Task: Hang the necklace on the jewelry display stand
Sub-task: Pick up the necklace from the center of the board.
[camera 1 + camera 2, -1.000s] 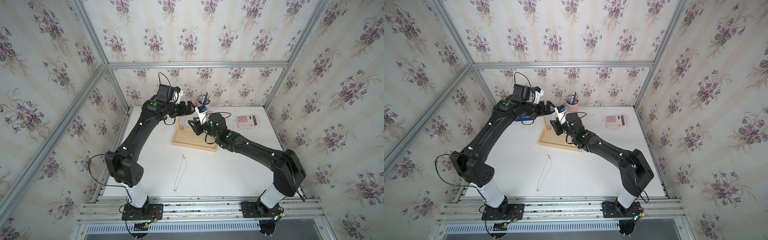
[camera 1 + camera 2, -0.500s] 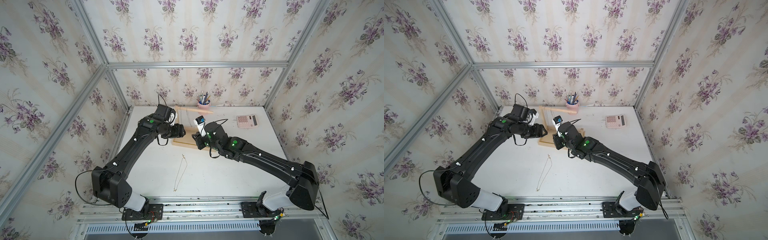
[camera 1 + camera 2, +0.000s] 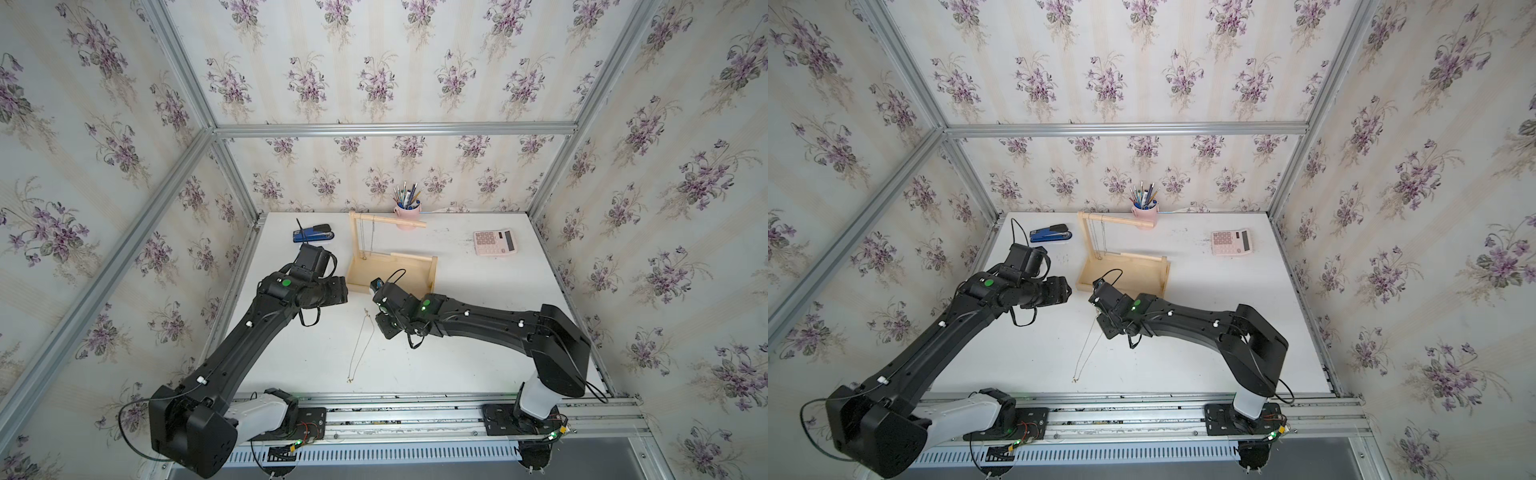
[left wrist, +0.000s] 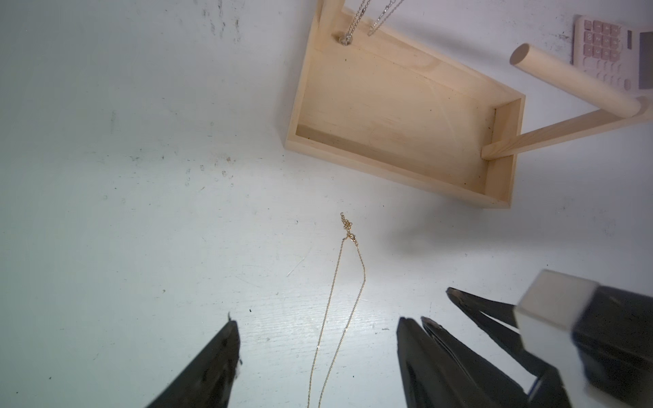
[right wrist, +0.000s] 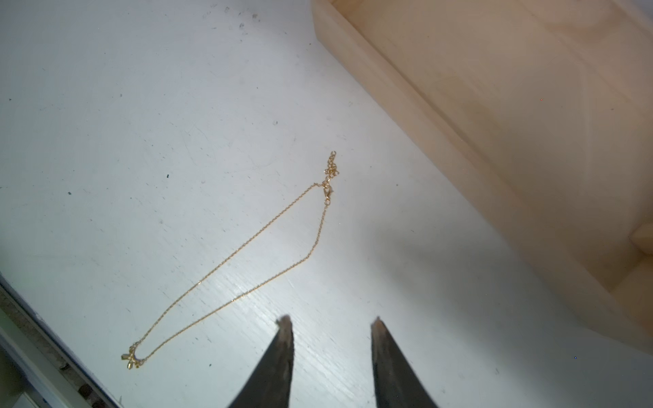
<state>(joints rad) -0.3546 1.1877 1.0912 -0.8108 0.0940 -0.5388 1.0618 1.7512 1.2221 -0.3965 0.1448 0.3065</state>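
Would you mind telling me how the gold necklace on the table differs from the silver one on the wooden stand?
The gold necklace lies flat on the white table as a long narrow loop; the silver necklace hangs straight down from the top bar of the jewelry display stand. The gold necklace's pendant rests on the table; the silver necklace's dangles low, near the stand's tray. Both are thin chains with a small pendant.
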